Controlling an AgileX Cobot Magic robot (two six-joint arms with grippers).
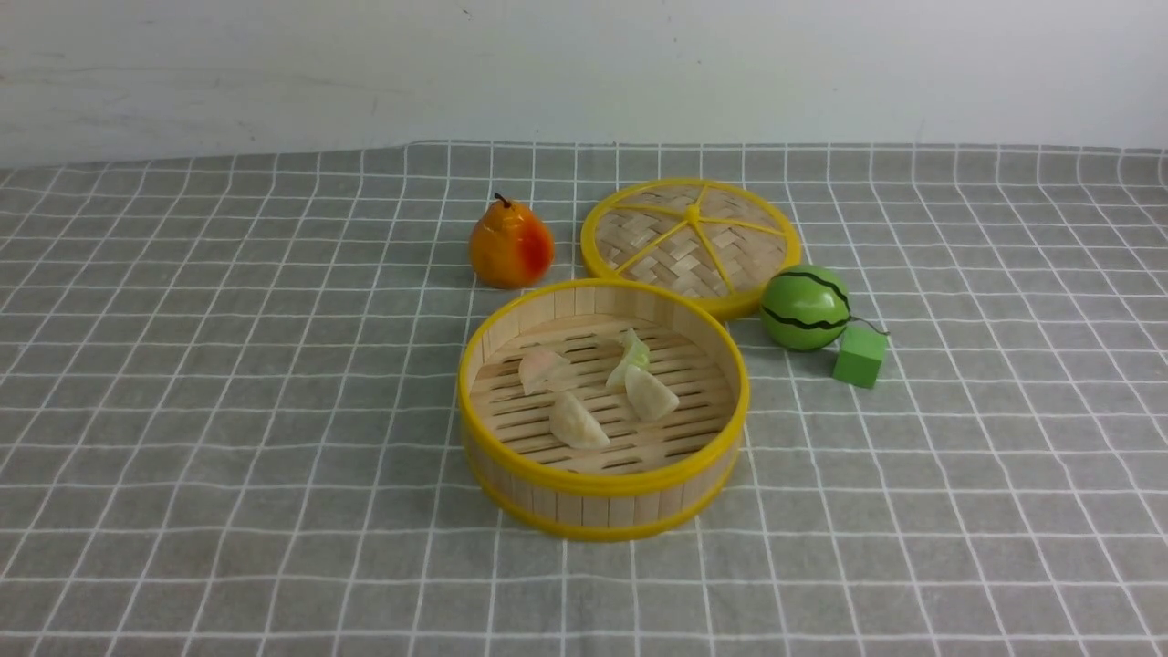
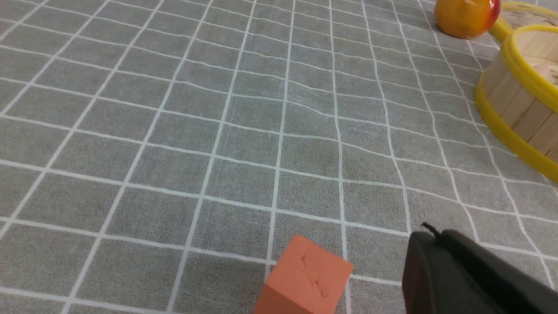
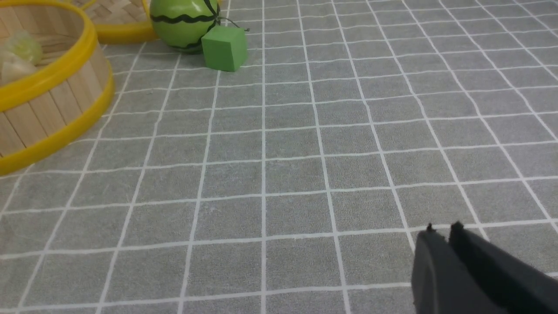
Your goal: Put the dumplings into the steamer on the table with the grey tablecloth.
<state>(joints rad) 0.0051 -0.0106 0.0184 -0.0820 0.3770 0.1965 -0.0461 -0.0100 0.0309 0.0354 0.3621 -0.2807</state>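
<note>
The steamer (image 1: 602,408) sits on the table (image 1: 182,411), which is draped in the grey tablecloth (image 1: 958,474). All four dumplings (image 1: 598,383) lie on the slatted floor inside the steamer: the pinkish one toward the pear's side, the green one near the middle, two cream ones beside them. The woven lid (image 1: 691,245) lies flat just behind the steamer, touching its rim. The pear (image 1: 510,245) stands just beside the lid. A toy watermelon (image 1: 806,307) and green cube (image 1: 860,356) sit near the steamer. An orange cube (image 2: 303,279) lies well apart from it. The left end effector (image 2: 429,237) is closed and empty. The right end effector (image 3: 442,233) shows a narrow gap between its tips, gripping nothing.
</note>
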